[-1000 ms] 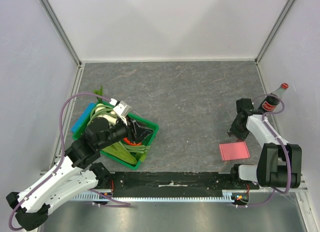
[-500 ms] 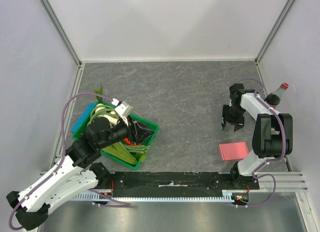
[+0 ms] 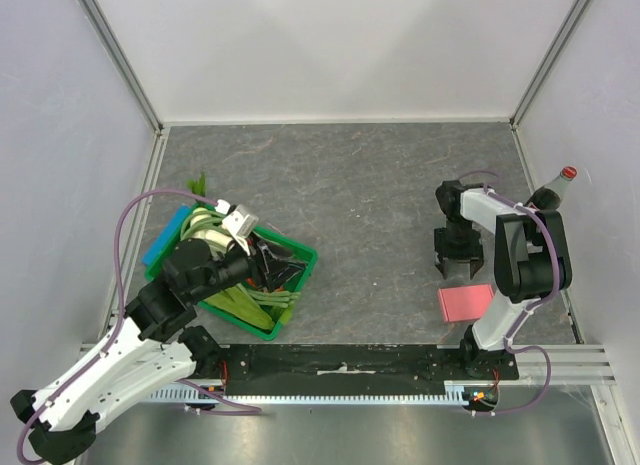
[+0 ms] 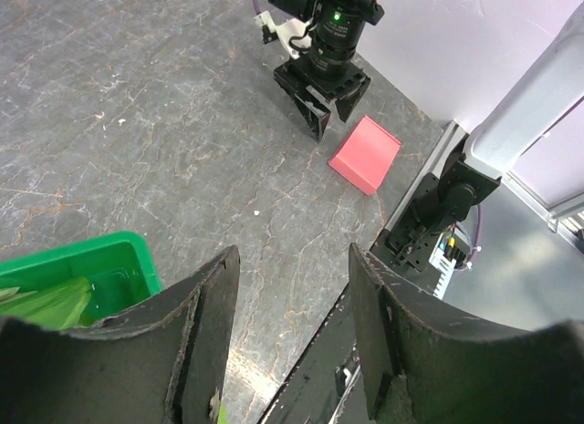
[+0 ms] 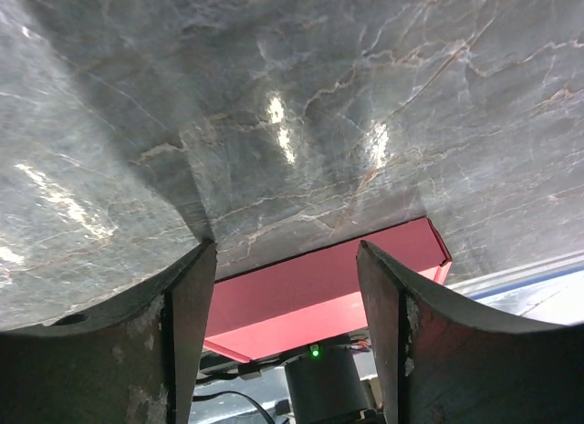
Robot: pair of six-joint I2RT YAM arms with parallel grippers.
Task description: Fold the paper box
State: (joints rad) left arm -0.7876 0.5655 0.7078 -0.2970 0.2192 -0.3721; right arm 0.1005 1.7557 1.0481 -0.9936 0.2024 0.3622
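The right gripper (image 3: 458, 271) points down at the table (image 3: 350, 185) with its jaws apart and nothing between them. In the right wrist view the two dark fingers (image 5: 178, 333) frame a bare stretch of grey stone-patterned surface. The paper box (image 3: 466, 303) lies just beyond the fingertips, on the side toward the arm bases. It is a low pink rectangle resting flat on the table, one shallow side wall catching the light, and it spans the gap between the two fingers as the right wrist camera sees it (image 5: 319, 292). From the left wrist view the box (image 4: 365, 153) sits close beside the right gripper's (image 4: 323, 107) tips, a thin strip of table showing between them, so it looks free of any grip. A bottle (image 3: 553, 191) with a red cap stands behind the right gripper, against the side wall and well apart from the jaws. The left gripper (image 3: 283, 269) hangs over a green crate (image 3: 300, 253) of long green vegetables, its jaws also apart and holding nothing. Its own camera shows the two fingers (image 4: 205, 333) spread with only table between them and a corner of the crate (image 4: 82, 274) just outside the left one. A blue object (image 3: 163, 240) lies against the crate's far side, away from the left jaws.
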